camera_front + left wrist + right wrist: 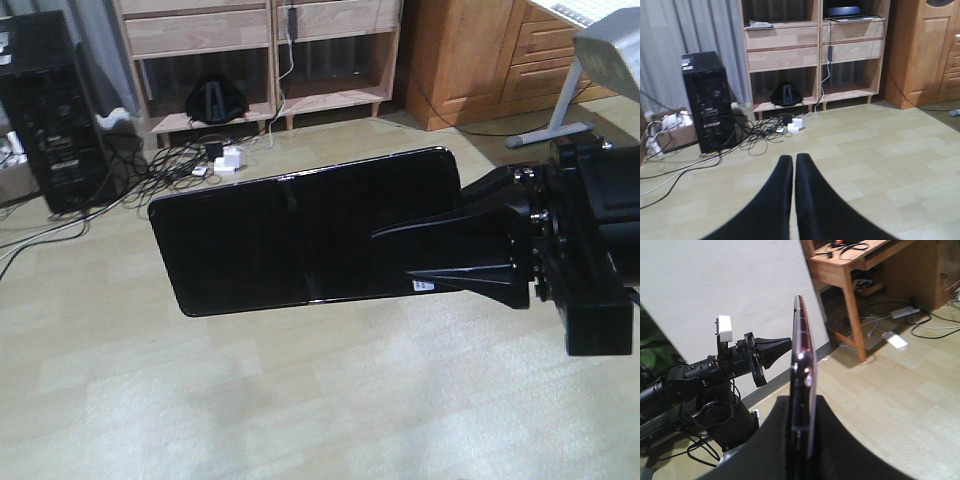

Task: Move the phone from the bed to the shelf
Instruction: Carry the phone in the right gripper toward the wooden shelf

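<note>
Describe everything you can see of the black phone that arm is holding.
The phone is a wide, glossy black slab with a vertical centre crease, rounded corners and a pinkish metallic rim, seen edge-on from the right wrist. A small white sticker sits near its lower edge. It hangs above the floor, tilted slightly, clamped at one end by the right gripper.

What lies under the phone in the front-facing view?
Only pale floor shows below the phone, which the right gripper holds in the air by one end. Tangled cables and a white adapter lie farther back. The floor patch directly behind the slab is covered.
</note>
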`<state>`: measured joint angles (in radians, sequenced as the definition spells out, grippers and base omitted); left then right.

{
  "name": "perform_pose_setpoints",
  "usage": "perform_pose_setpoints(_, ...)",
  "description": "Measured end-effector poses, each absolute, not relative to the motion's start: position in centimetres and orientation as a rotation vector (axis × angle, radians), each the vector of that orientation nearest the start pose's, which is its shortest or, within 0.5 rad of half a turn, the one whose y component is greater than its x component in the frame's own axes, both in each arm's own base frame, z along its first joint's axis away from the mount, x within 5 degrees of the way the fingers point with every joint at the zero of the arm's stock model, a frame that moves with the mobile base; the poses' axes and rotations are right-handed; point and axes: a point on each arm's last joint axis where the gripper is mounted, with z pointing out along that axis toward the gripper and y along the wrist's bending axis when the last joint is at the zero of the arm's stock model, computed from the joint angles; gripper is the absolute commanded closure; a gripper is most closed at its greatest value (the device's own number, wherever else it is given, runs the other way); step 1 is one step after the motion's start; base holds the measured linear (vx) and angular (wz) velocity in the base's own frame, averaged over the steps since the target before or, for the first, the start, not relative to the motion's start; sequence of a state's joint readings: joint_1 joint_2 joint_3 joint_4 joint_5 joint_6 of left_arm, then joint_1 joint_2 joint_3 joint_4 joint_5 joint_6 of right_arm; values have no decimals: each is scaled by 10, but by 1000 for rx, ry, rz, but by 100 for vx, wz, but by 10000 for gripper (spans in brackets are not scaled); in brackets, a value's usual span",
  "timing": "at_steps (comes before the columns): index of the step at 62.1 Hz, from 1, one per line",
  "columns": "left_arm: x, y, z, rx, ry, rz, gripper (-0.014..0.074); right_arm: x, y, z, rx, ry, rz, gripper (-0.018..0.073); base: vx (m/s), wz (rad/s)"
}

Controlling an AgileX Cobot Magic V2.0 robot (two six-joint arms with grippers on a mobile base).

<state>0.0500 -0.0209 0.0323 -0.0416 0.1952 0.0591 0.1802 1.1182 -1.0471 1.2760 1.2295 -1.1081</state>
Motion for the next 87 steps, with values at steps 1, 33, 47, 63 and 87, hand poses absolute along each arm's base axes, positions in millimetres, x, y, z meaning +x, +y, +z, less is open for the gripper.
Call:
perform_pose_setpoints(1,56,2,186,-21,1690,44,595,175,115,395,-1010,1753,1173,561,39,-13)
perform_pose_setpoints(33,56,2,186,-21,1690,44,595,175,115,395,-1010,1753,1173,561,39,-15)
perform_pose_setpoints(47,56,2,186,-21,1690,44,595,175,115,395,-1010,1753,1173,561,38,-15)
perform_pose_setpoints(63,56,2,186,-21,1690,44,595,174,115,396,-1010,1752,1175,561,40,-10)
perform_pose_setpoints(87,56,2,186,-21,1690,44,595,174,115,396,-1010,1752,1175,561,42,-4)
